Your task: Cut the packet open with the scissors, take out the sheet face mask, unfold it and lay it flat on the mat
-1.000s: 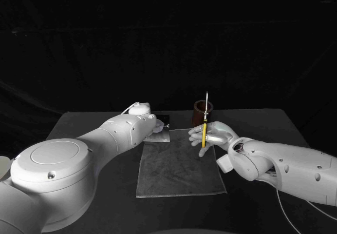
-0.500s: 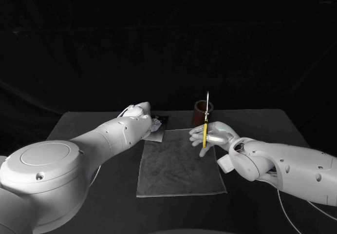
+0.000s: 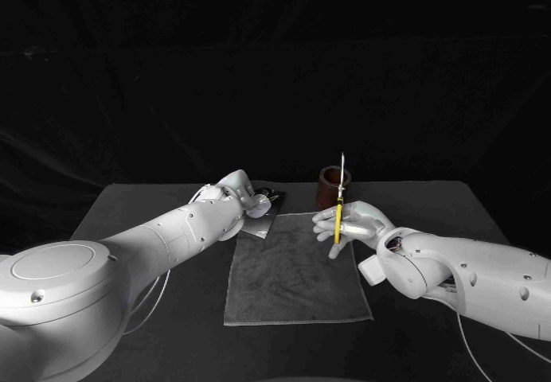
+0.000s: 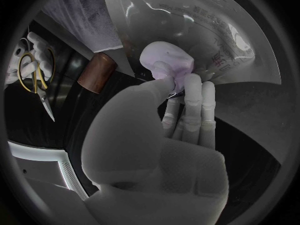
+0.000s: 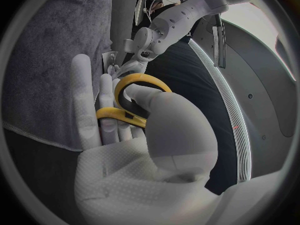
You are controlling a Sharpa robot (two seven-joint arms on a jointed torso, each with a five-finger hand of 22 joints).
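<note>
The black table (image 3: pixel 138 207) carries a grey mat (image 3: pixel 296 274), which lies flat in the middle with its long side running away from the robot.

The left hand (image 3: pixel 244 199) sits over the mat's far left corner. In the left wrist view, this hand (image 4: pixel 169 130) pinches a pale pink, clip-like piece that holds the packet (image 4: pixel 200 30) between its thumb and its straight, close-set fingers. The shiny silver packet spreads wide beyond the fingertips, with small print along one side. From the head camera, the packet (image 3: pixel 259 226) shows as a pale sheet just under the hand at that corner. Whether it touches the mat cannot be told.

The right hand (image 3: pixel 358 223) is above the mat's far right edge, well apart from the left hand. It grips the scissors (image 3: pixel 338 216) upright, blades together and pointing up. In the right wrist view, this hand (image 5: pixel 144 135) has its thumb through one yellow handle loop of the scissors (image 5: pixel 119 116), with the fingers lying against the other.

A brown cylinder (image 3: pixel 330 187) stands on the table just behind the scissors' blades.
</note>
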